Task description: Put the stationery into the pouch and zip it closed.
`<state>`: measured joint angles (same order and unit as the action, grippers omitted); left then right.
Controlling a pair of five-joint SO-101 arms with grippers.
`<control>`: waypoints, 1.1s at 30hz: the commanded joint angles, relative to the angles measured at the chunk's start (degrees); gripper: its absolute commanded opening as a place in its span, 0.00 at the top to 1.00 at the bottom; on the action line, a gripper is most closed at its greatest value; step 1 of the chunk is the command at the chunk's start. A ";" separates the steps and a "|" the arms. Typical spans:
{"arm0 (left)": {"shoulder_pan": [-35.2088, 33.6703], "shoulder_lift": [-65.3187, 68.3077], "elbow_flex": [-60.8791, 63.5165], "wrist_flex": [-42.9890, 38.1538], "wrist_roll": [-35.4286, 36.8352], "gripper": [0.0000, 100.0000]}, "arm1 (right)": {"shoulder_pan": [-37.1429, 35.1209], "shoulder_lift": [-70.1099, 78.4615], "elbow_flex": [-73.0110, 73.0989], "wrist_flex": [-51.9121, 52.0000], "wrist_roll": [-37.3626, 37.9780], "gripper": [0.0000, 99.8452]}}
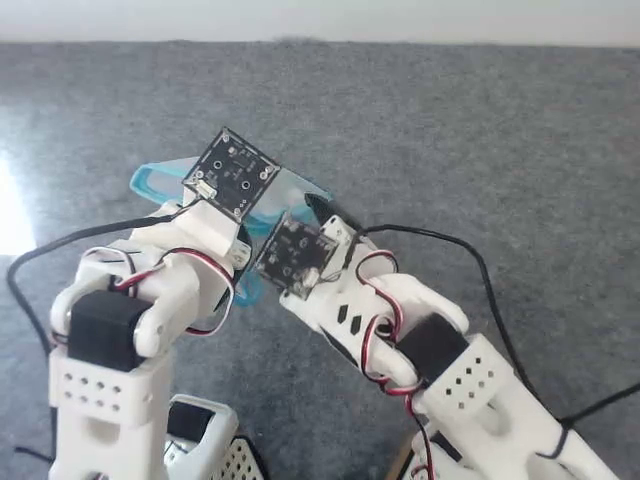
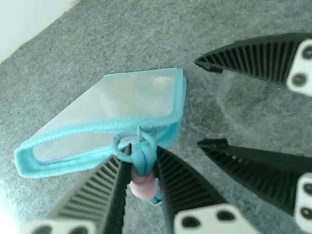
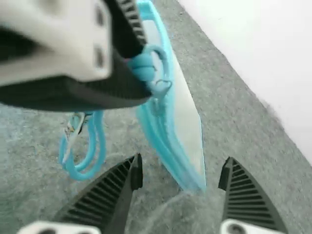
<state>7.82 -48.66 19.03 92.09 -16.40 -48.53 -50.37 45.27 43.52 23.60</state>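
Evidently light, soft and floppy, the pouch (image 2: 117, 105) is best held by its zip cord (image 2: 142, 165), where the left claw (image 2: 141, 155) is clamped; right claw (image 3: 182, 165) gapes halfway, empty.

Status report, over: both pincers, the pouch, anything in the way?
Left pincer shut on teal zipper pull cord. Right pincer open at end of translucent teal-trimmed pouch, hanging above grey mat. No obstruction seen.
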 commanded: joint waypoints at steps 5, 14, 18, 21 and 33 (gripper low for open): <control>-2.11 -2.46 -1.10 1.58 -2.55 0.99 | 0.75 1.19 -0.35 -2.24 1.93 0.74; 12.75 -11.08 -2.07 8.44 0.70 0.99 | 5.14 13.67 -5.10 -6.37 0.62 0.74; 12.84 -10.99 0.31 6.95 0.97 0.99 | 4.18 15.87 -7.82 -6.02 -0.62 0.74; 12.84 -11.08 0.48 6.68 1.32 0.99 | 4.09 15.78 -7.74 -5.93 -2.02 0.74; 12.84 -11.25 0.75 7.03 1.76 0.99 | 4.00 15.78 -7.65 -3.65 -3.78 0.74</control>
<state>19.69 -58.15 20.44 98.86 -15.34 -44.22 -34.20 41.23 38.77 20.44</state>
